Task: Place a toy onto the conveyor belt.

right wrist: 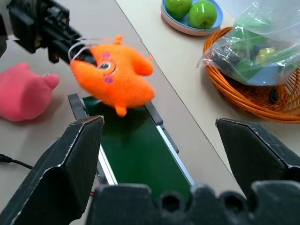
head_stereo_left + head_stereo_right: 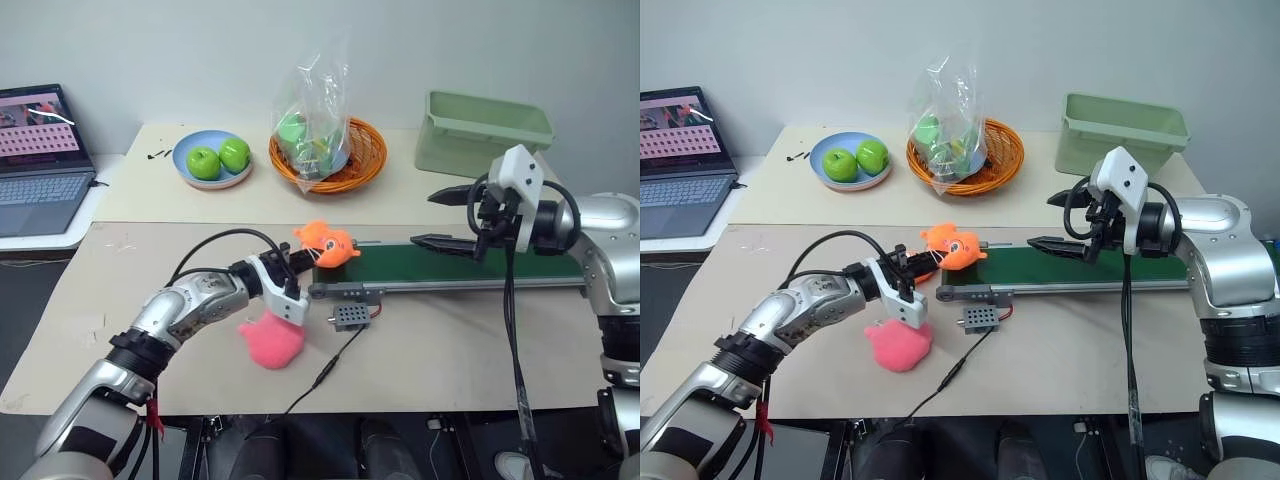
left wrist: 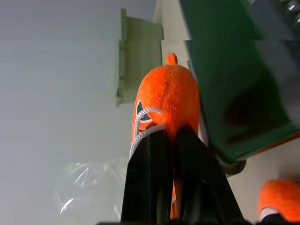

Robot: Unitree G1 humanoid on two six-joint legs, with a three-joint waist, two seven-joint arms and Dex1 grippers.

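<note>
The left gripper (image 2: 296, 262) has its fingers pressed together on the orange toy (image 2: 325, 243), pinching it by its near edge where a white cord loop hangs. The toy hangs in the air right at the left end of the conveyor belt (image 2: 470, 268), above the end roller rather than over the middle of the green strip. The right gripper (image 2: 440, 220) hovers over the belt further right, its fingers spread wide and holding nothing.

The main risk is the drop point. If the pinch opens here, the toy could land half on the roller and frame, then tip off the left end onto the table, near the pink plush (image 2: 271, 341) lying just below the left wrist. The belt is narrow, so a soft, floppy toy could also settle across the grey rail and slide off the near side.

The cord loop could snag on a finger at release and drag the toy back. The small grey box (image 2: 350, 317) and its black cable (image 2: 322, 378) lie close under the arm and could be knocked by a low move.
</note>
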